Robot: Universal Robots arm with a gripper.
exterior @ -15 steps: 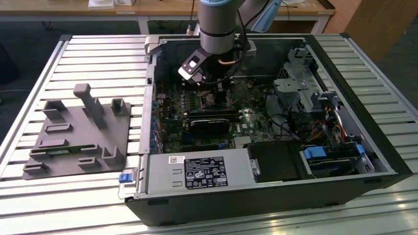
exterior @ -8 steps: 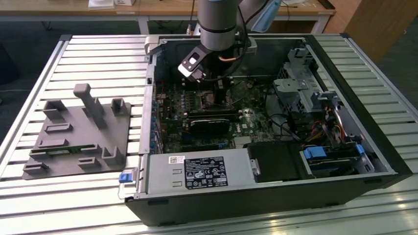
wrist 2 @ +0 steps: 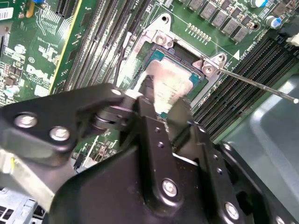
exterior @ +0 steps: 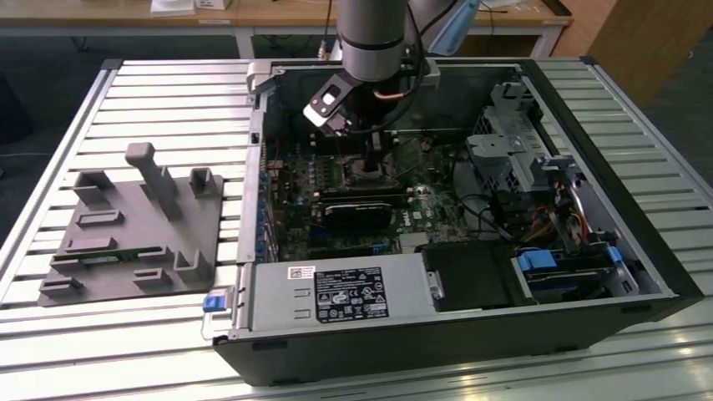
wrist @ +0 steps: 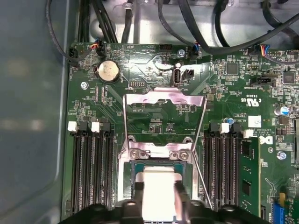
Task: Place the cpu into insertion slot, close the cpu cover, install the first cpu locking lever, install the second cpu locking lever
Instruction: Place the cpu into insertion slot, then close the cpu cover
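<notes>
The cpu [wrist: 158,184] is a silver square chip lying in the insertion slot, right under my gripper's open black fingers [wrist: 184,198]. In the second wrist view the cpu [wrist 2: 170,81] sits low in the insertion slot [wrist 2: 187,52], and my gripper [wrist 2: 163,106] is partly open over it. The cpu cover [wrist: 163,97] is a thin silver frame folded open, away from the socket. Two thin wire levers [wrist: 202,126] stand raised on either side of it, and one lever [wrist 2: 261,86] sticks out past the socket. In the exterior view my gripper [exterior: 368,160] reaches down into the open computer case.
Black memory slots [wrist: 91,168] flank the socket on both sides. A coin battery [wrist: 108,71] and cables lie beyond the cover. In the case a power supply box [exterior: 334,292] and a drive cage [exterior: 523,150] crowd the board. A grey fixture plate [exterior: 134,225] lies at the exterior view's left.
</notes>
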